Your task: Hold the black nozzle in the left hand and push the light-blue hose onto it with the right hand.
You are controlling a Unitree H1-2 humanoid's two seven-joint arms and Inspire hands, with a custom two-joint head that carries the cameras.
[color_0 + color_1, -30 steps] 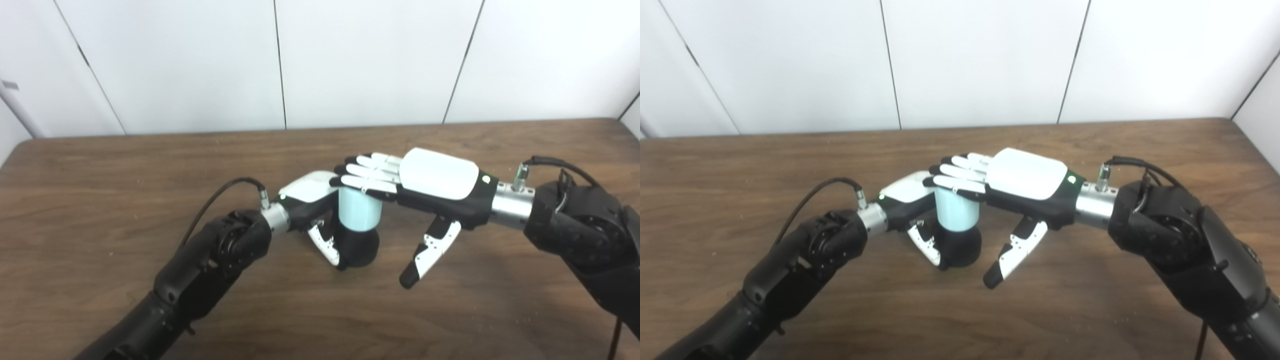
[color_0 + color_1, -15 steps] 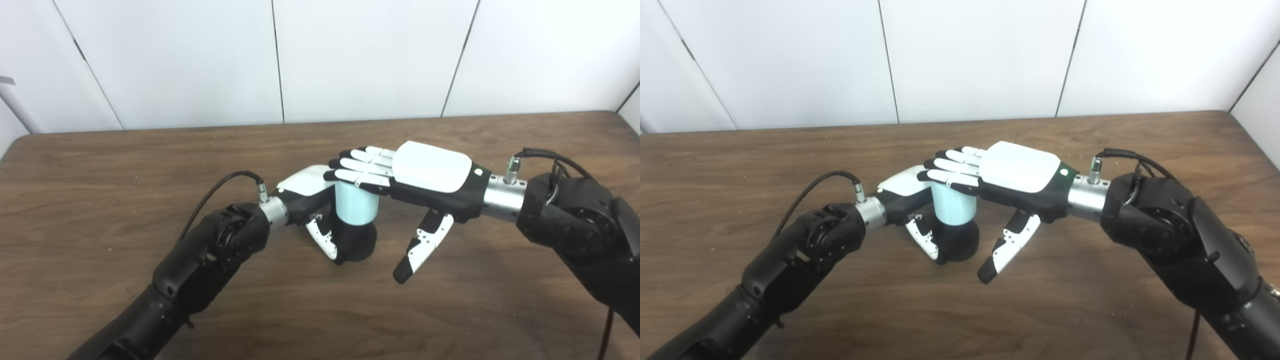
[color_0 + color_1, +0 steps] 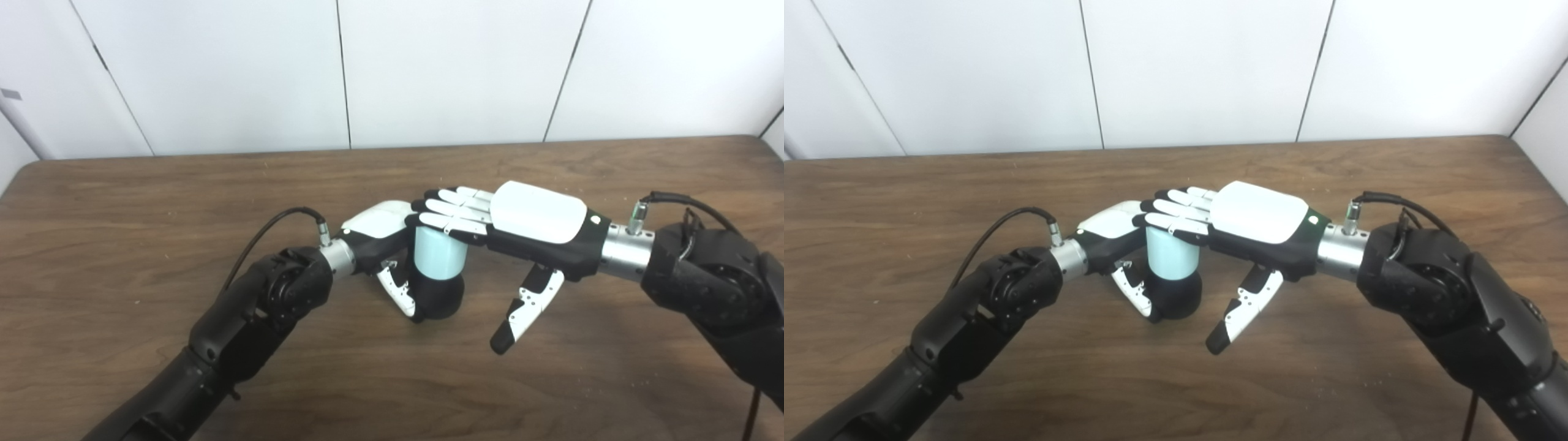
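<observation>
A black nozzle [image 3: 440, 299] stands upright on the wooden table [image 3: 122, 202] near the middle. A short light-blue hose [image 3: 437, 256] sits on top of it. My left hand [image 3: 380, 236] is shut on the black nozzle, with its thumb across the nozzle's front. My right hand [image 3: 520, 229] is open and flat, palm down; its fingers [image 3: 450, 214] rest on the top of the light-blue hose, and its thumb [image 3: 520, 315] hangs down apart from the hose. The same scene shows in the right eye view, with the hose [image 3: 1170, 254] and nozzle [image 3: 1176, 300] under my right hand [image 3: 1249, 220].
White wall panels [image 3: 429, 67] stand behind the table's far edge. Both black forearms cross the table's near half, the left [image 3: 245, 318] and the right [image 3: 704, 275]. Cables loop up from each wrist.
The camera view shifted a little. My hands, the hose and the nozzle keep the same pose relative to each other.
</observation>
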